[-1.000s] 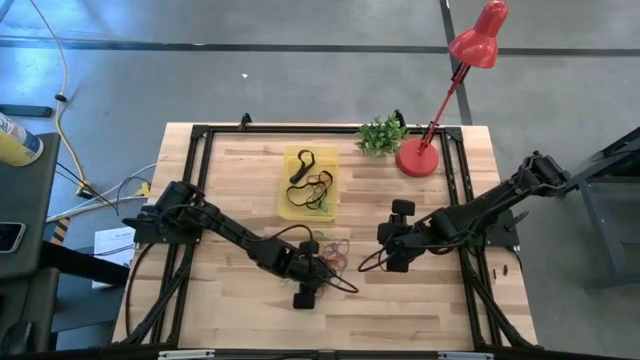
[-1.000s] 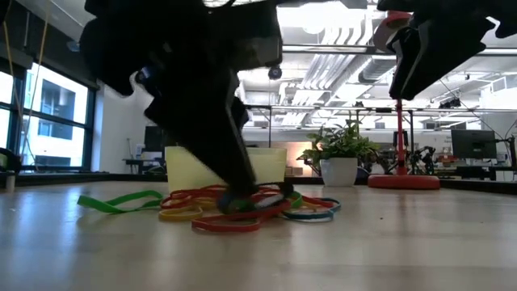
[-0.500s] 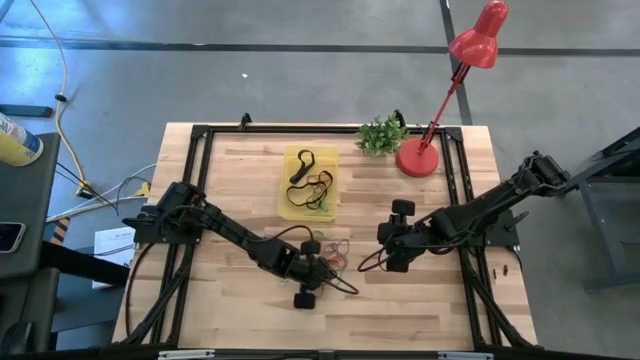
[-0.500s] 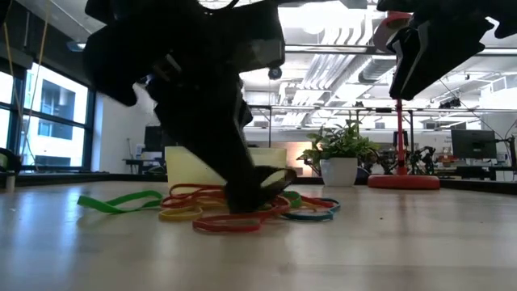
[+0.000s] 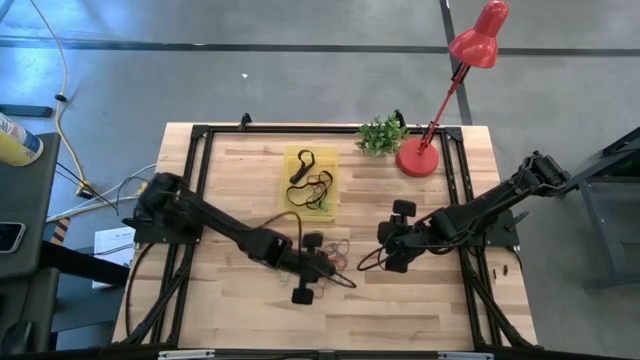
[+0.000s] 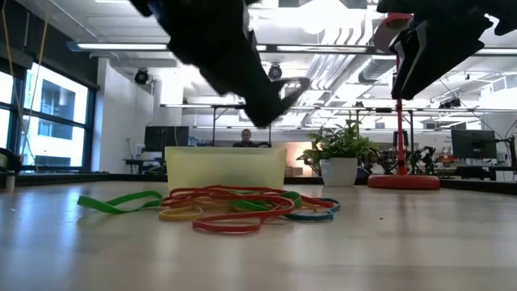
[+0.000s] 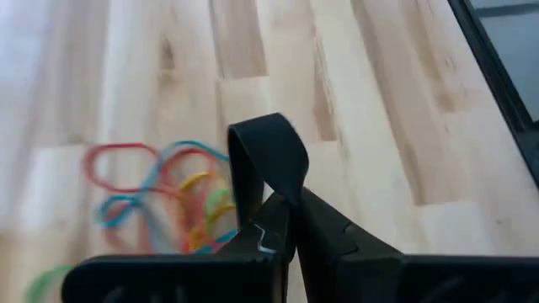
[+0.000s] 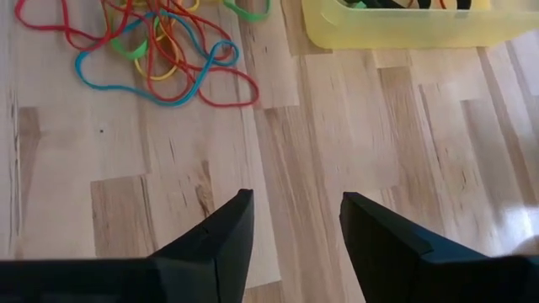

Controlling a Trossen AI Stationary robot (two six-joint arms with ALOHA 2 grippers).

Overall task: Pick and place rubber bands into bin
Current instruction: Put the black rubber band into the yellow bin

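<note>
Black rubber is seen looped up between the closed fingers of the left gripper (image 7: pixel 282 231): one dark rubber band (image 7: pixel 268 164) is pinched there and is lifted clear of the table (image 5: pixel 420 300), above the heap of loose rubber bands (image 6: pixel 234 208). That heap of red, yellow, green and blue loops is spread on the wood just in front of the bin (image 5: pixel 310 183), on the side nearer the robot. Several bands, dark and reddish among them, are already lying inside the yellow bin.

The step in hand is judged to be the carry: a band has been picked and is not yet over the bin. What is called for next is a move of the left gripper away from the robot until it is above the bin's low wall, then a release, with care that the slack loop is not caught on the rim or on the fingers.

The right gripper (image 8: pixel 290 223) is held to the right of the heap, raised over bare wood, its fingers spread and nothing between them.

The surface is pale wood planking edged by a black frame. A red lamp (image 5: pixel 440 100) and a small potted plant (image 5: pixel 381 134) are set to the right of the bin. Behind the table an open office is seen, with ceiling strip lights, windows and monitors; possibly a seated person is there, though this is too small to be sure.
</note>
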